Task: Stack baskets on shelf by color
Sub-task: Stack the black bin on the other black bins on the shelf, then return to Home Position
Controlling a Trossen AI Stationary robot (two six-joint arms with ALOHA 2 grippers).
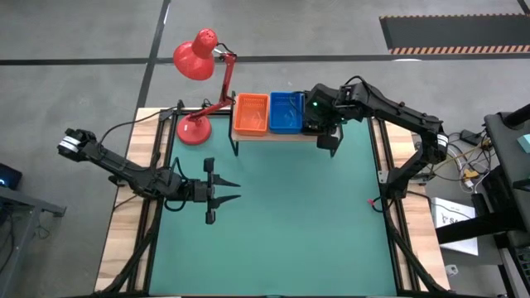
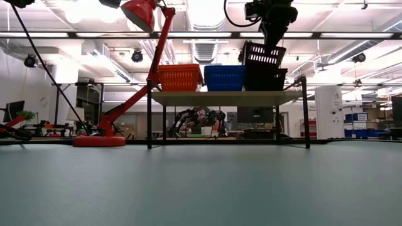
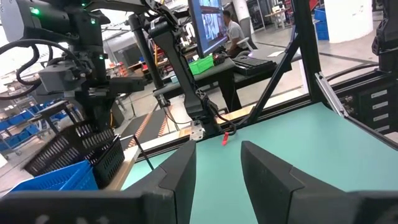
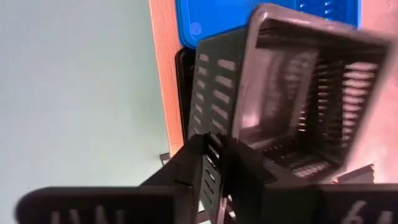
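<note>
On the light-wood shelf (image 1: 273, 136) at the table's far edge stand orange baskets (image 2: 179, 78), blue baskets (image 2: 224, 78) and, at the right end, black baskets (image 2: 264, 80). Another black basket (image 2: 260, 55) sits tilted on top of the black ones, with my right gripper (image 2: 274, 37) above it, shut on its wall. My left gripper (image 1: 225, 192) hovers open and level over the green table's left half, nothing between its fingers (image 3: 267, 180). My right gripper holds the tilted black basket by a slotted side wall (image 4: 214, 155) near its rim, one finger (image 4: 180, 180) outside the wall and one (image 4: 255, 180) inside. It reaches down steeply from above. The basket's lower end rests in the black basket beneath (image 2: 276, 78).
A red desk lamp (image 1: 196, 56) stands with its base (image 1: 195, 130) just left of the shelf, its arm leaning over the shelf's left end. Bare green tabletop (image 1: 290, 215) lies in front of the shelf.
</note>
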